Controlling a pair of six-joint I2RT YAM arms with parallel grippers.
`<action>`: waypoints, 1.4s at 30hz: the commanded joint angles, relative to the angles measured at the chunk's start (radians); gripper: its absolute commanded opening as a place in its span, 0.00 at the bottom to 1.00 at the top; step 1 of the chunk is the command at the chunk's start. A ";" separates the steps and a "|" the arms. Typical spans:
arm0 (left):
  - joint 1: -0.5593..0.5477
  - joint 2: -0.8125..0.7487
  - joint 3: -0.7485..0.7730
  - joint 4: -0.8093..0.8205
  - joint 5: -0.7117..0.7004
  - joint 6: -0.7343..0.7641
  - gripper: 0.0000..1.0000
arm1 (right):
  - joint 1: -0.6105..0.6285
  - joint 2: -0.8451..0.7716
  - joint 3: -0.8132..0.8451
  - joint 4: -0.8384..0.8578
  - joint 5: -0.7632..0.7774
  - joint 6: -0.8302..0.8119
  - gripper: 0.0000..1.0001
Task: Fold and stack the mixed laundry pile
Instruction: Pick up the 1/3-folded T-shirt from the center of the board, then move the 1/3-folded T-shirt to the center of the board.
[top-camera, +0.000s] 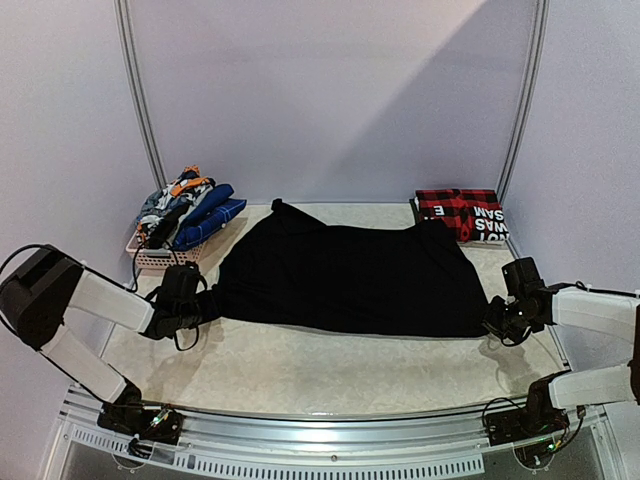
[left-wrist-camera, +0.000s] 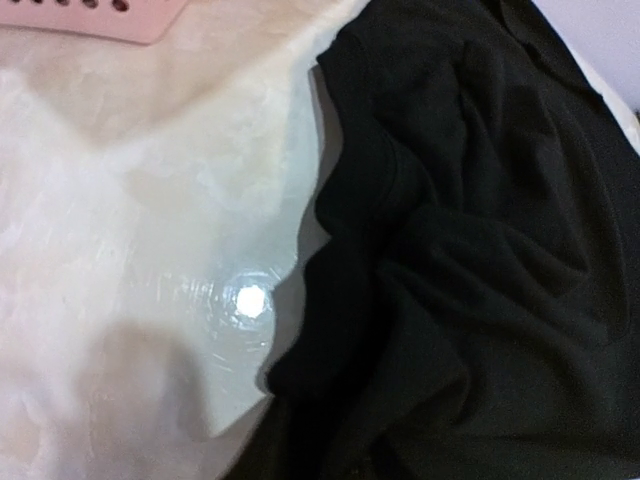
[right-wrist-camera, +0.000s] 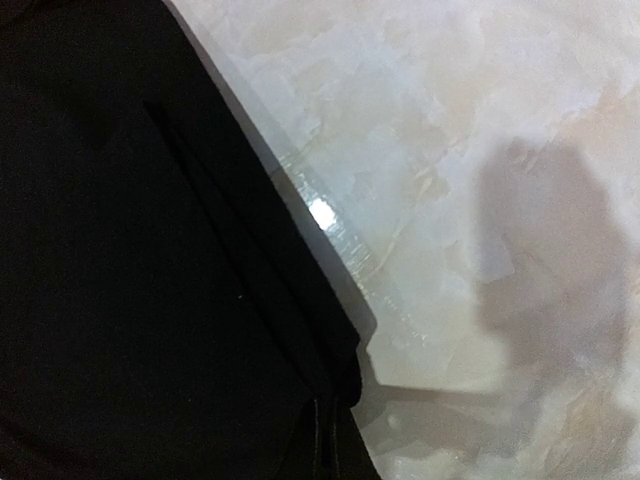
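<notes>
Hard to read first: both wrist views are blurred, close and glare-spotted, and neither shows its own fingertips clearly. The left wrist view gives only rumpled black cloth, pale tabletop and a cut-off strip of basket rim at the top edge. The right wrist view gives a straight black cloth edge running down to a corner at the bottom, with a shadow on the tabletop beside it. The black garment (top-camera: 350, 280) is featureless from above, so its type cannot be told.

Left gripper (top-camera: 190, 300): at the black garment's left edge, touching or just at the bunched cloth there. Jaws slightly parted and closing, but I cannot tell whether it has hold of cloth.

Right gripper (top-camera: 497, 320): at the black garment's near-right corner, jaws closed all the way. Cloth is pinched between them.

The black garment lies spread flat on the table (top-camera: 330, 380), between the two grippers. The laundry pile (top-camera: 190, 210), blue and grey-white-orange pieces, sits heaped in the lattice basket (top-camera: 158, 260) just beyond the black garment's far-left corner. A folded red plaid piece (top-camera: 450, 205) with white lettering lies at the black garment's far-right corner.
</notes>
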 joint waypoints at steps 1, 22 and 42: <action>0.017 0.031 -0.024 0.037 0.028 0.005 0.09 | -0.008 0.007 -0.004 -0.014 0.032 0.007 0.00; 0.005 -0.564 -0.034 -0.594 -0.009 -0.062 0.00 | -0.008 -0.106 0.075 -0.285 -0.032 -0.051 0.00; -0.003 -0.941 0.055 -1.050 0.006 -0.223 0.09 | -0.008 -0.336 0.067 -0.486 -0.112 0.042 0.00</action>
